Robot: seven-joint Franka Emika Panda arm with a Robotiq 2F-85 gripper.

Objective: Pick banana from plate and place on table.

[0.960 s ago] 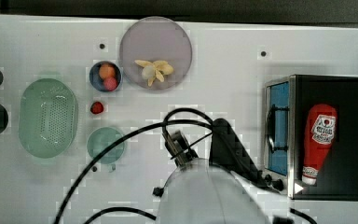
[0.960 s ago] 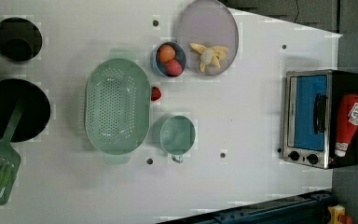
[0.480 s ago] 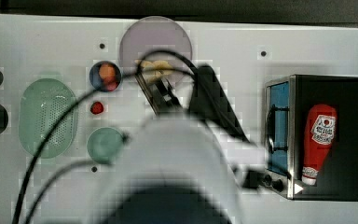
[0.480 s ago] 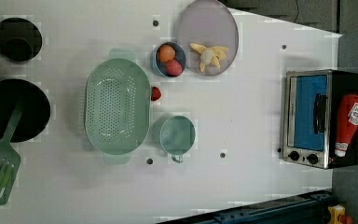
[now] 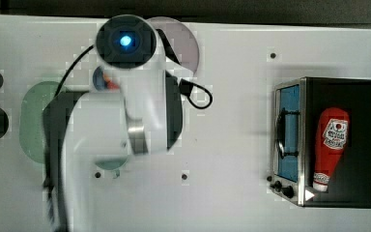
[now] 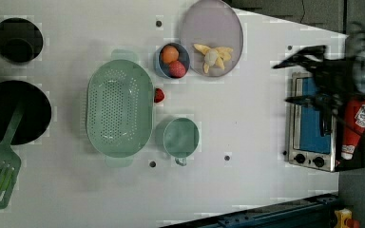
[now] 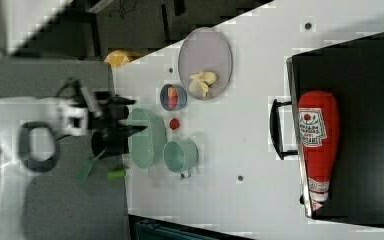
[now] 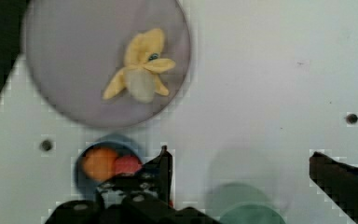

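The white worktop (image 6: 247, 109) with a few dark holes met dark floor at its edges. One banana (image 6: 213, 57) lay on the one plate (image 6: 204, 23), beside one blue bowl (image 6: 160, 66) holding two round fruits; a third fruit (image 6: 159, 95) lay loose. The arm had swung over the plate since earlier. The tool (image 8: 240, 170) hung spread, empty.

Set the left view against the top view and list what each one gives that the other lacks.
Left view: the banana lying on the plate, the blue bowl of fruit, the whole green colander. Top view: the arm's white body hanging over that corner, the plate's edge peeking past it. Both: the toaster oven and the ketchup bottle.
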